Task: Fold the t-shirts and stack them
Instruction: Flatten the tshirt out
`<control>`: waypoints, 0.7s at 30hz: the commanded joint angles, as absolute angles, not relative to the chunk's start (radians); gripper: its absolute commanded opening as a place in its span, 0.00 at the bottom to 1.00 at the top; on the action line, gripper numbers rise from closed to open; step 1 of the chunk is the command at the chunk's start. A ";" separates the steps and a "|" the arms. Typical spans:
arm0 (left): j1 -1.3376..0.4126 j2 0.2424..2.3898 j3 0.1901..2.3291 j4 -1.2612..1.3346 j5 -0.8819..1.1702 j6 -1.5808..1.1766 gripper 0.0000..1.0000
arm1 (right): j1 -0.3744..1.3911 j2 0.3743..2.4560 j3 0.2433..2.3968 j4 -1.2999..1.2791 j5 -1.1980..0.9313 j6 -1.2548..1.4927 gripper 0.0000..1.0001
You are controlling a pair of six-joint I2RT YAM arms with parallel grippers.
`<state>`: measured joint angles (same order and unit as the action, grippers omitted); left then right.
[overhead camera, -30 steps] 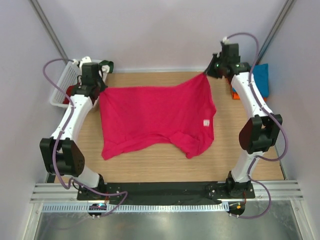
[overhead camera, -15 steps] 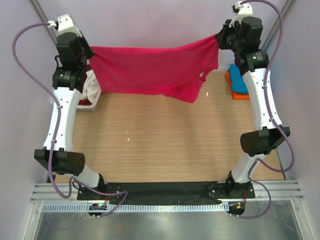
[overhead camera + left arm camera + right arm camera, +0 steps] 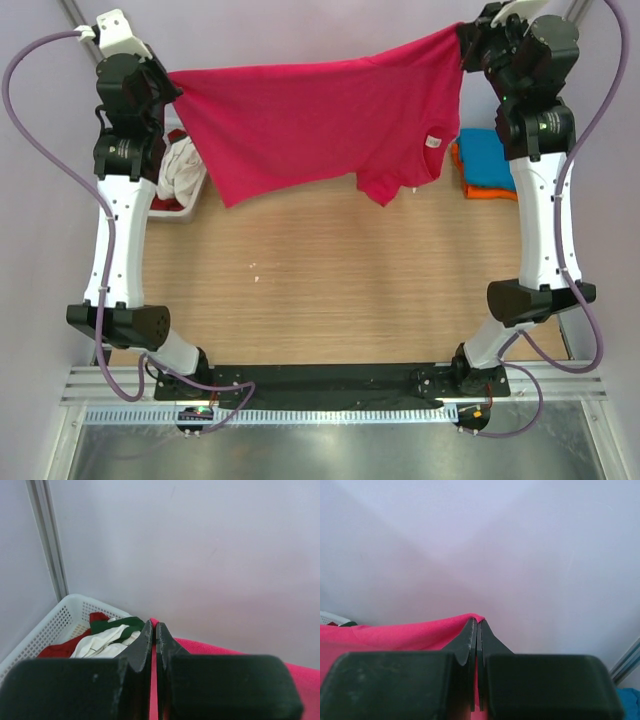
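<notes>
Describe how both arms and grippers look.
Left arm and right arm: white links, black joint housings, a purple cable looping along each. Left gripper and right gripper: black fingers tapering to thin tips.

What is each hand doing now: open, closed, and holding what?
Left hand: closed on the pink t-shirt.
Right hand: closed on the same t-shirt.

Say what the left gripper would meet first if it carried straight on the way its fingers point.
Probably the pale back wall. The left gripper, shut on the pink shirt, points past the basket, which sits lower left; depth is unclear.
</notes>
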<state>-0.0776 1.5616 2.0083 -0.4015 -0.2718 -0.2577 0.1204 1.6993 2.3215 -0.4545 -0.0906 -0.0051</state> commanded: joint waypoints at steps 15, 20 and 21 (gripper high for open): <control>-0.069 1.436 2.045 -0.437 -0.256 -0.233 0.00 | 0.121 1.546 2.309 -0.457 -0.110 -0.034 0.01; -0.067 1.388 2.034 -0.468 -0.239 -0.255 0.00 | 0.121 1.508 2.296 -0.506 -0.132 -0.012 0.01; -0.069 1.381 2.034 -0.486 -0.238 -0.261 0.00 | 0.120 1.500 2.299 -0.515 -0.133 -0.009 0.01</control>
